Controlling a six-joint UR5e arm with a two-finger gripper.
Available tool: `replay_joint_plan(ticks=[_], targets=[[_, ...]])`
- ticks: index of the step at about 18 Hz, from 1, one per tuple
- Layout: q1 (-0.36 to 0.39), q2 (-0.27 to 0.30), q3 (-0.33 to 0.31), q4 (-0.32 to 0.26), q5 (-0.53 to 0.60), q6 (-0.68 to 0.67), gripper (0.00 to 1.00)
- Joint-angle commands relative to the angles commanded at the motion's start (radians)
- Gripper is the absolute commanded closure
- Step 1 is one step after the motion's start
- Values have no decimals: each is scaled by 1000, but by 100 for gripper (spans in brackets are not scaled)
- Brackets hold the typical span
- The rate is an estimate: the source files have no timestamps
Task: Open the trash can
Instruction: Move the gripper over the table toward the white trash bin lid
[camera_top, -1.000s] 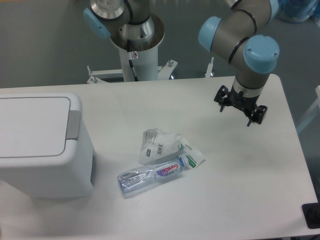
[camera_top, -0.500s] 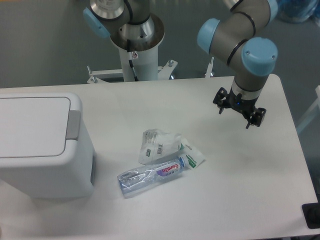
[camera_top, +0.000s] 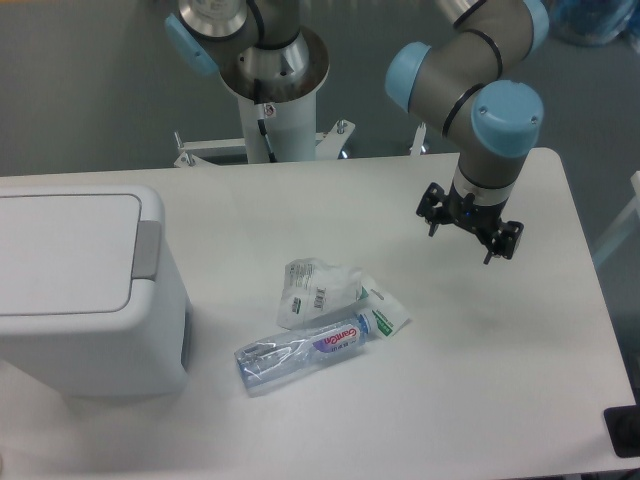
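The trash can (camera_top: 85, 300) is a large white boxy bin at the left of the table, its flat lid (camera_top: 62, 252) lying shut and a small grey push tab (camera_top: 147, 249) at the lid's right edge. My gripper (camera_top: 464, 238) hangs above the right part of the table, far to the right of the bin. Its two dark fingers point down and stand apart, open, with nothing between them.
A crushed clear plastic bottle (camera_top: 310, 347) with a blue label lies in the middle of the table (camera_top: 480, 400), with crumpled transparent wrapping (camera_top: 320, 290) just behind it. The arm's white pedestal (camera_top: 270, 110) stands beyond the table's far edge.
The gripper has drifted slightly left and a little toward the table's middle. The bin, bottle and wrapping have not moved.
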Motion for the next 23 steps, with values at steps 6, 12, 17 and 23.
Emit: replay_joint_plan(ticks=[6,12,17,23], targets=[[-77,23,190,-369,-34,-151,0],[-201,44,273,-489,-156,-350,0],[-299,84,273,-499,-228,-471,0],[-336,135,276,-509,-322,-565,0]])
